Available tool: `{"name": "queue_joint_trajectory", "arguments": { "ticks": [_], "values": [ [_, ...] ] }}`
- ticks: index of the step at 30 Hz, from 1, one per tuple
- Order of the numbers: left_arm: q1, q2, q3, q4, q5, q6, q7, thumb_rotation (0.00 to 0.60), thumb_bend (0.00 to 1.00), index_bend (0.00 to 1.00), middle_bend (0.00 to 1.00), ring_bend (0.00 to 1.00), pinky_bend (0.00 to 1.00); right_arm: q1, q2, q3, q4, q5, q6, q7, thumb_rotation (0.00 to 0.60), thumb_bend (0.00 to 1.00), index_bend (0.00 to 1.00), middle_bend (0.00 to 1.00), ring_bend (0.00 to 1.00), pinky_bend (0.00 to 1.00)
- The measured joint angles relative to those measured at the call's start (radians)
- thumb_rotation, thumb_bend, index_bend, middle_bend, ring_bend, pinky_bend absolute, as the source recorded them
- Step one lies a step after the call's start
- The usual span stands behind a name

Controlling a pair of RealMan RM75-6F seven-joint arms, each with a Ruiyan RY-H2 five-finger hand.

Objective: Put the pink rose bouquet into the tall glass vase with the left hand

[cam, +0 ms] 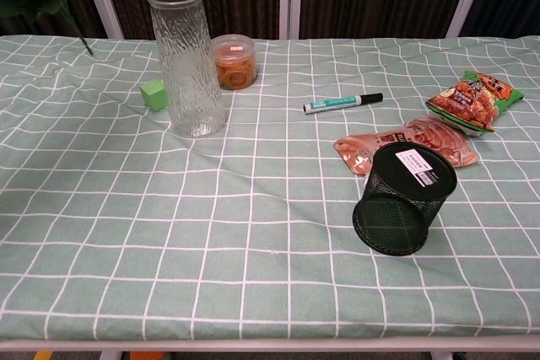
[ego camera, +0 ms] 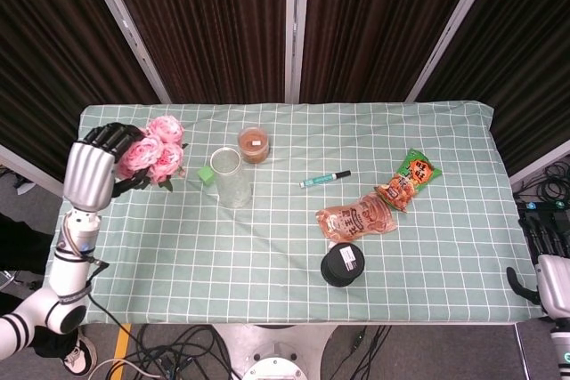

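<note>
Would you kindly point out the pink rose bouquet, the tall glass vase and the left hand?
pink rose bouquet (ego camera: 157,150), head view, on the blooms.
tall glass vase (cam: 185,65), chest view, mid wall.
left hand (ego camera: 89,175), head view, back of hand.

Pink rose bouquet (ego camera: 155,156): cluster of pink blooms with dark green leaves, held aloft over the far-left part of the bench, blooms toward the vase; in the chest view only its blooms, leaves and a thin dark stem show at the upper-left corner. Tall glass vase (cam: 186,61): clear, ripple-textured cylinder, empty, mouth open, standing upright on the bench, well apart from the bouquet.
</note>
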Motion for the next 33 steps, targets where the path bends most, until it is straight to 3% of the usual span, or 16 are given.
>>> {"name": "queue_joint_trajectory", "arguments": {
  "ticks": [10, 22, 33],
  "values": [
    [-0.07, -0.015, -0.125, -0.06, -0.063, 0.021, 0.007, 0.6, 0.34, 0.48, 0.44, 0.38, 0.48, 0.001, -0.004, 0.0, 0.015, 0.006, -0.01, 0.019, 0.6, 0.33, 0.0, 0.0, 0.0, 0.0],
    [-0.156, -0.013, -0.197, -0.182, -0.096, -0.005, 0.065, 0.6, 0.34, 0.49, 0.46, 0.4, 0.49, -0.005, -0.004, 0.001, 0.031, 0.005, -0.003, 0.044, 0.6, 0.33, 0.0, 0.0, 0.0, 0.0],
    [-0.217, 0.008, -0.222, -0.254, -0.098, -0.041, 0.152, 0.6, 0.34, 0.49, 0.46, 0.4, 0.49, -0.014, -0.001, 0.004, 0.047, 0.004, 0.008, 0.074, 0.6, 0.33, 0.0, 0.0, 0.0, 0.0]
  ]
}}
